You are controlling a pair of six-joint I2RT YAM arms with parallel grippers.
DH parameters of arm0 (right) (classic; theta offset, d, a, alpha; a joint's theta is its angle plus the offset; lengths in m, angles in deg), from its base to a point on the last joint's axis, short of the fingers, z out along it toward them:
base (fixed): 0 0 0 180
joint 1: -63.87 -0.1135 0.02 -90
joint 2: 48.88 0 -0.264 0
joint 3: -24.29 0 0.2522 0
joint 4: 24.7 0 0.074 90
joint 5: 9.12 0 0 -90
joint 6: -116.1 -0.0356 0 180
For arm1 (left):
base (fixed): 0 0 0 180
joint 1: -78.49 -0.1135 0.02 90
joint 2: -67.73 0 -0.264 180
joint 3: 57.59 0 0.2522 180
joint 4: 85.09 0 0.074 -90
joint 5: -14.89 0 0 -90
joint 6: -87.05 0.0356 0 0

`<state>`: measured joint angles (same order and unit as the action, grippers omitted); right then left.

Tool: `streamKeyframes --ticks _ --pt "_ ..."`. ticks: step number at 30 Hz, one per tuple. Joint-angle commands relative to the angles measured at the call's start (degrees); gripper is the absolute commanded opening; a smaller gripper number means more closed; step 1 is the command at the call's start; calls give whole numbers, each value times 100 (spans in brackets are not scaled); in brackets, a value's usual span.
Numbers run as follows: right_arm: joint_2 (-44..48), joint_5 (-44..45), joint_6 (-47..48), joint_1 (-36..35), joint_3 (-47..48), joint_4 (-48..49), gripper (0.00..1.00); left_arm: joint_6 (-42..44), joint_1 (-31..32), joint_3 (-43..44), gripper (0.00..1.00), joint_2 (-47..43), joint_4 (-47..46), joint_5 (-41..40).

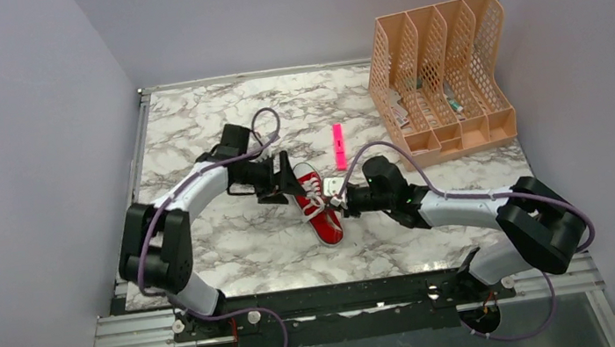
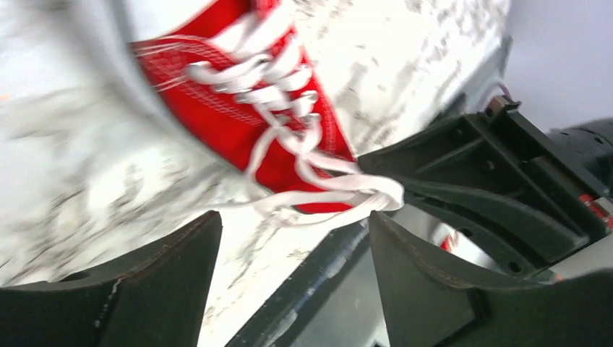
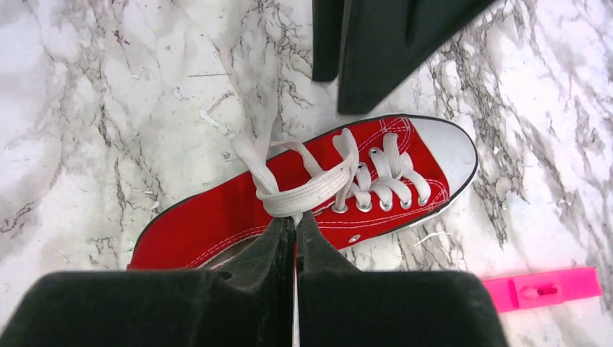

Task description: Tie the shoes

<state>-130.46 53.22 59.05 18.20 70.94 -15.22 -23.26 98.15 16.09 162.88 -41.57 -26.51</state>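
Observation:
The red sneaker (image 1: 323,214) with white laces lies on the marble table (image 1: 233,244), toe cap pointing away from the arms. My right gripper (image 1: 339,197) is on its right side and is shut on a white lace (image 3: 311,189) just above the shoe's opening (image 3: 217,217); the fingertips (image 3: 283,230) are pressed together on the lace. My left gripper (image 1: 285,182) is at the shoe's left, near the toe, open and empty. In the left wrist view the shoe (image 2: 231,108) and loose laces (image 2: 318,189) lie just beyond the open gripper (image 2: 293,217).
A slim pink plastic tool lies behind the shoe; it also shows in the right wrist view (image 3: 542,289). An orange mesh file organiser (image 1: 443,77) stands at the back right. Grey walls enclose the table on three sides.

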Motion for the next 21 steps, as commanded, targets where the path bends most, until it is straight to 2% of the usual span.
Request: streamKeyframes --ticks 1,3,6,9,12,15,18,21 --pt "93 226 -581 -11 -60 -179 4 -480 -398 -891 77 -753 -888 -1203" --pt "58 235 -712 -2 -72 -123 4 -729 -425 -1214 77 -624 -1304 -920" --pt "19 223 -770 -3 -35 -176 4 -1343 -434 -1351 69 -434 -1503 -888" --pt "15 203 -798 1 -2 -223 4 -2737 -439 -1691 65 -747 -1452 -1356" --pt "-3 167 -791 -11 -10 -191 3 -4259 -347 -2252 69 -1600 -1593 -2046" --pt "-36 142 -807 -12 6 -179 3 -5465 -318 -2955 72 -2139 -2365 -2280" --pt "-60 110 -805 -12 49 -167 2 -5982 -305 -3131 76 -1863 -2782 -2155" --pt "-104 78 -766 -10 147 -265 2 -6258 -189 -3007 75 -1418 -2895 -2022"
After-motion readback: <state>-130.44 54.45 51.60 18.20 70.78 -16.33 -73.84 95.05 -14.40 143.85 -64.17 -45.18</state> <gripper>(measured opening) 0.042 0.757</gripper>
